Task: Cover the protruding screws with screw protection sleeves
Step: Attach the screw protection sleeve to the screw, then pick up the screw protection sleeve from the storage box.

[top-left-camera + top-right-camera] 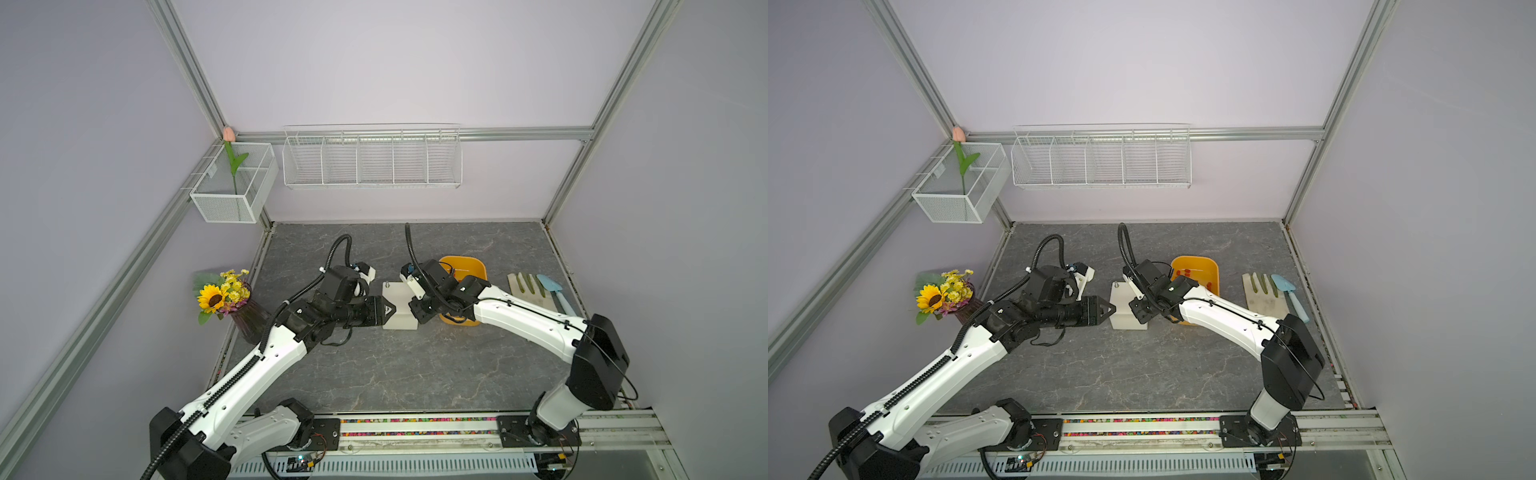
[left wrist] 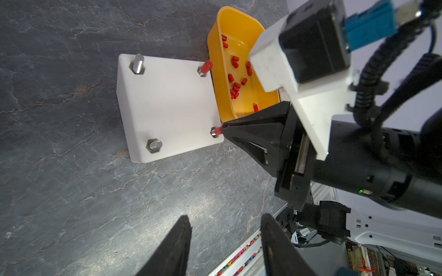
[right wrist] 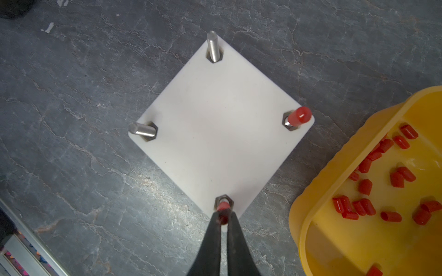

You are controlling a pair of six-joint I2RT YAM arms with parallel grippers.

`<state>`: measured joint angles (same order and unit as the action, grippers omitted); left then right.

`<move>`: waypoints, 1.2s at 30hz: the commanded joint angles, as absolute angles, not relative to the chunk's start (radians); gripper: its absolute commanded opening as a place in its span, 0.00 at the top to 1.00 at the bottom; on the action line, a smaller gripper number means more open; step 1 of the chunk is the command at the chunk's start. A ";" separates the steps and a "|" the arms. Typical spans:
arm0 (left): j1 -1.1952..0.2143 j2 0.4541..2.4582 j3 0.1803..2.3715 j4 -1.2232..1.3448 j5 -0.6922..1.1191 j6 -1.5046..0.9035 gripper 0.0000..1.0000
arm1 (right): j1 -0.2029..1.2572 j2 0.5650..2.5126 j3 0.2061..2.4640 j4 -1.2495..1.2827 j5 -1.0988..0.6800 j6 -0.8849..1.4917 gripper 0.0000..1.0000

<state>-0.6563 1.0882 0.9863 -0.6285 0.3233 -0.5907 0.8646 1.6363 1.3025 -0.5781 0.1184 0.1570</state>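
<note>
screw protection sleeve (image 3: 223, 206), red: pinched in right gripper (image 3: 224, 215), over corner nut (image 3: 223, 199) of white box (image 3: 220, 124); left gripper (image 2: 224, 217) half-open, empty.

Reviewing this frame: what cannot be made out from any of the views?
- How far down the sleeve sits: right wrist view, the right gripper covers its top.
- The capped screw: both top views, hidden behind the right arm.
- Number of loose sleeves in the yellow tray: right wrist view cuts it at the edge; the right arm covers it elsewhere.
</note>
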 commanded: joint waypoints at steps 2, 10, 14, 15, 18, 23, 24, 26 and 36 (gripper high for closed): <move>-0.654 1.087 0.963 -0.609 0.329 -0.602 0.50 | 0.859 1.614 1.309 -0.606 0.117 0.153 0.83; -0.657 1.091 0.950 -0.577 0.325 -0.631 0.50 | 0.844 1.527 1.310 -0.613 0.124 0.151 0.68; -0.676 1.114 0.961 -0.558 0.320 -0.638 0.50 | 0.820 1.467 1.278 -0.617 0.142 0.160 0.68; -0.683 1.123 0.965 -0.551 0.319 -0.639 0.50 | 0.806 1.448 1.265 -0.618 0.143 0.164 0.68; -0.710 1.155 0.975 -0.518 0.312 -0.652 0.50 | 0.754 1.407 1.225 -0.621 0.133 0.176 0.68; -0.762 1.219 1.016 -0.473 0.281 -0.658 0.50 | 0.648 1.372 1.164 -0.618 0.121 0.191 0.68; -0.768 1.234 1.029 -0.467 0.283 -0.658 0.50 | 0.623 1.374 1.152 -0.613 0.117 0.194 0.68; -0.772 1.263 1.059 -0.467 0.296 -0.663 0.50 | 0.576 1.386 1.134 -0.603 0.098 0.205 0.68; -0.801 1.320 1.094 -0.423 0.293 -0.694 0.50 | 0.423 1.551 1.104 -0.484 0.021 0.244 0.72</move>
<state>-0.7944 1.3106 1.0634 -0.4423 0.3065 -0.6746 0.4458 1.5013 1.1233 -0.5419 0.0593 0.2146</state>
